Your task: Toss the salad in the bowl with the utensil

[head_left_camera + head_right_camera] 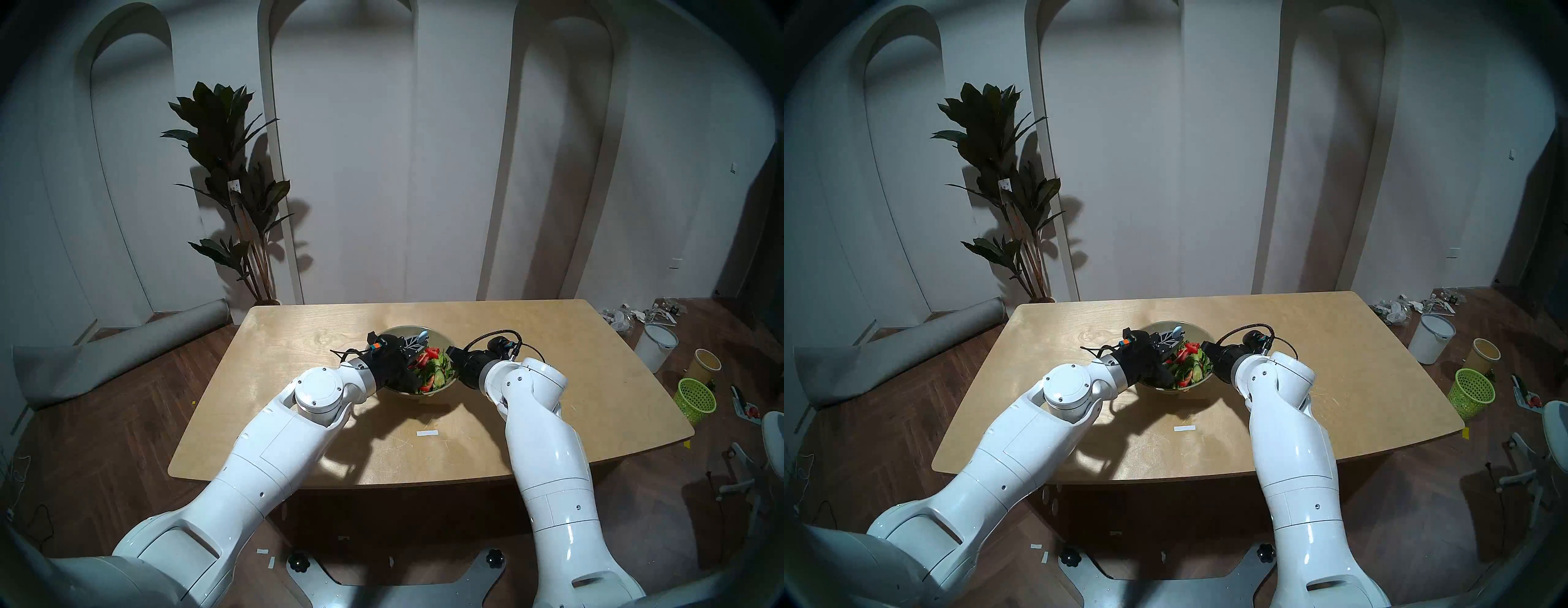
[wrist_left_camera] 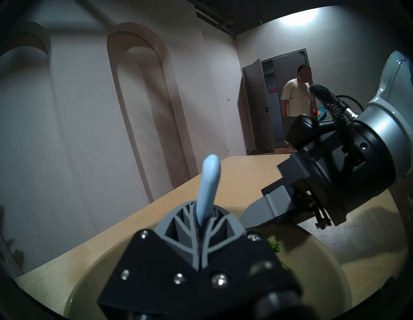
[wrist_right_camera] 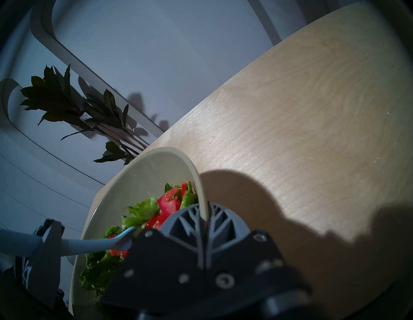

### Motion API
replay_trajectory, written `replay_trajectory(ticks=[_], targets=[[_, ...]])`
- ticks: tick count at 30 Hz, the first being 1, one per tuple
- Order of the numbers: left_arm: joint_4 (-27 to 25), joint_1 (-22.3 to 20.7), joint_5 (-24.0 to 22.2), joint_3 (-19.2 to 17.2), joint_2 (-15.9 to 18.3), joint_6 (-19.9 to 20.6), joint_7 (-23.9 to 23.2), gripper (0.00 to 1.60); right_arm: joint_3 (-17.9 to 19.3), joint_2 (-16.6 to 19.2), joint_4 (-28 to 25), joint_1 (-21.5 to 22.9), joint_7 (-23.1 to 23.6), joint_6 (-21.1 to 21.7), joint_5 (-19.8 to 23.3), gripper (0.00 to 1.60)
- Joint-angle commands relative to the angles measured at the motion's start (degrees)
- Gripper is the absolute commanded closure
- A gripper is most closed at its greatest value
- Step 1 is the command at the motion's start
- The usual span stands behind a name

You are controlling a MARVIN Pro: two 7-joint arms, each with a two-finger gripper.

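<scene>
- My left gripper [image 2: 202, 225] is clamped on the pale blue fork [image 2: 209, 187]; the rounded handle end stands up out of the closed grey fingers [image 2: 178, 225].
- In the right wrist view, the fork [image 3: 89, 243] passes through my left gripper [image 3: 48, 240] and its head end reaches into the salad [image 3: 143, 214].
- My right gripper [image 3: 204, 220] is pinched on the rim of the bowl [image 3: 143, 176]; the rim runs between the two closed fingers [image 3: 225, 225].
- In the head view, my left gripper [image 1: 413, 344] sits over the left part of the bowl [image 1: 439, 337], and my right gripper [image 1: 452, 354] meets the bowl at its right edge.
- The salad [image 1: 430, 369] of green leaves, cucumber slices and red pieces is heaped in the near right part of the bowl; the far inner wall is bare.
- The bowl stands near the middle of the wooden table [image 1: 572, 382].
- A white strip of tape [image 1: 427, 433] lies on the table, nearer to me than the bowl.
- On the floor to the right stand a lime-green mesh basket [image 1: 695, 399], a yellow cup [image 1: 704, 364] and a white bucket [image 1: 655, 346].
- A potted plant [image 1: 231, 182] stands behind the table's far left corner.
- A person [image 2: 297, 96] stands by an open door in the left wrist view.
</scene>
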Motion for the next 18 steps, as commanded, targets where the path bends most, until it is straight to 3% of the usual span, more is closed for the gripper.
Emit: replay_trajectory(ticks=[1,13,14,16,18], targets=[[-6.6,2.3,-2.5,-1.2,2.6,3.5,-1.9,1.60,0.1,0.0,-1.0,0.3,0.1,-0.1,0.1,1.60],[-15.9,5.4,-6.3,-5.5,6.5,4.4,-4.3,1.60,0.1,0.0,-0.9,0.4,0.1,-0.1,0.1,1.60],[-15.5,4.7,-6.2,-5.8,6.3,3.4,-4.3,1.60,0.1,0.0,-0.9,0.4,0.1,-0.1,0.1,1.60],[-17.6,4.8,-6.5,-6.7,6.5,5.4,-3.4,1.60,0.1,0.0,-0.9,0.3,0.1,-0.1,0.1,1.60],[-16.4,3.1,-6.0,-7.0,5.5,5.3,-2.5,1.60,0.1,0.0,-0.9,0.3,0.1,-0.1,0.1,1.60]])
